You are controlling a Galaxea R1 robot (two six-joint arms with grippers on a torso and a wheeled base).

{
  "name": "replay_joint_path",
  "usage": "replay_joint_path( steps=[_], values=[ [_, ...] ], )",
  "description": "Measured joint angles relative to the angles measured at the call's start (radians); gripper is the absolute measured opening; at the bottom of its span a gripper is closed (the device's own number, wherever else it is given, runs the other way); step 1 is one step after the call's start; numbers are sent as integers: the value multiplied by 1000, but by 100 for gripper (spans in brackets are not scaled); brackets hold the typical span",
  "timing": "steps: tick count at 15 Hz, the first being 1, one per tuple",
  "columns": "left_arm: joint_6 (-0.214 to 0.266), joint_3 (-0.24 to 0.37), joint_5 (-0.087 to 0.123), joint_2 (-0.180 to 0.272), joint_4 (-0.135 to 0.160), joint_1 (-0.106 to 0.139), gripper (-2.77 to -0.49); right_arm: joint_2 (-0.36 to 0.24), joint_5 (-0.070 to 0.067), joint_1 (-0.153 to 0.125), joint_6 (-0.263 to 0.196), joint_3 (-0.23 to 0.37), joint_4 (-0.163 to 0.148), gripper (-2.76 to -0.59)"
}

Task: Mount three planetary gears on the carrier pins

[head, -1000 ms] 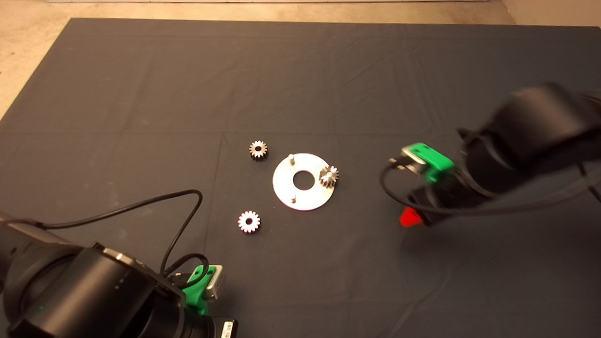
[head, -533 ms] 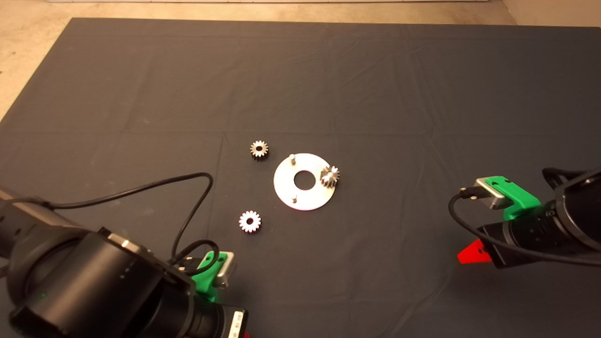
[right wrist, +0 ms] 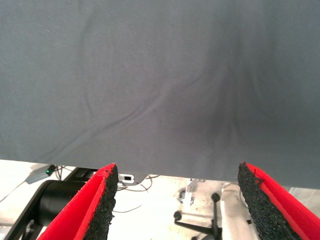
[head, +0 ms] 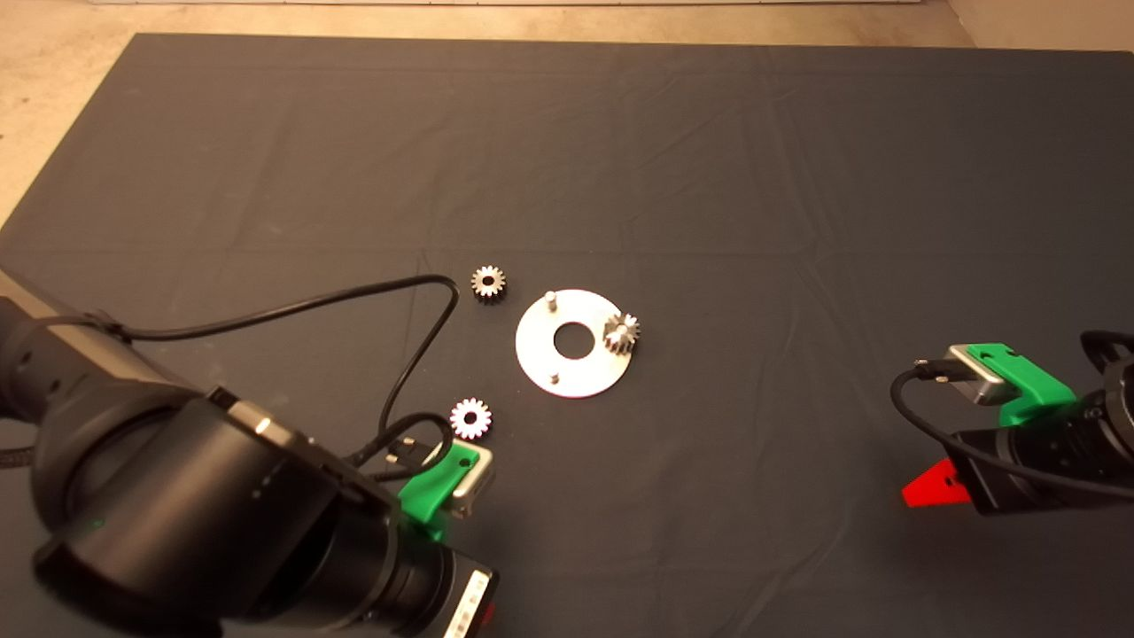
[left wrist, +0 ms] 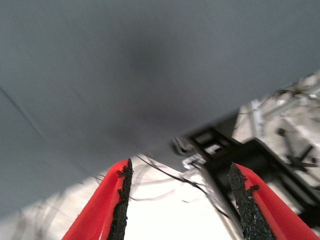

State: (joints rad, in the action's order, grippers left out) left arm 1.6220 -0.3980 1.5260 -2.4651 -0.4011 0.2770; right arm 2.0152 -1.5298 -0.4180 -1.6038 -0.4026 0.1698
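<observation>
Mid-mat: carrier disc [head: 575, 342] lies flat, silver, central hole; shows in head view only.
Carrier pins: 3, upright, axes vertical. Far-left pin [head: 550, 299] bare, near pin [head: 555, 377] bare, right pin [head: 623, 330] carries a gear.
Mounted gear [head: 622, 333]: on right pin at disc's right edge, looks slightly tilted.
Far loose gear [head: 488, 283]: flat on mat [head: 673, 159], just left of disc's far-left edge, bore up.
Near loose gear [head: 470, 417]: flat, bore up, near-left of disc, close to left arm's green mount.
Left gripper [left wrist: 177, 207]: near-left; fingers spread, nothing between. Wrist view only: mat edge, blurred floor clutter & cables beyond.
Right gripper [right wrist: 177, 202]: near-right, well apart from disc; fingers spread, empty. Wrist view only: creased mat, floor w/ chair base beyond.
</observation>
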Motion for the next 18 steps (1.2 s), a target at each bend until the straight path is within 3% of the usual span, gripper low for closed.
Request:
replay_joint_path(
  steps=[1,3,5,7,18],
  values=[
    [-47,-36,0,6,-18,1,-194,-8,-6,4,-2,0,-3,-160],
    [-138,-133,0,19,-66,6,-194,-9,-4,5,-2,1,-10,-160],
    [-188,-194,1,27,-105,7,-194,-9,-3,5,-2,1,-14,-160],
    [-220,-227,1,27,-126,7,-194,-10,-4,6,-3,1,-19,-160],
    [-251,-270,0,26,-227,6,-194,-10,-4,44,-2,1,-29,-160]
  ],
)
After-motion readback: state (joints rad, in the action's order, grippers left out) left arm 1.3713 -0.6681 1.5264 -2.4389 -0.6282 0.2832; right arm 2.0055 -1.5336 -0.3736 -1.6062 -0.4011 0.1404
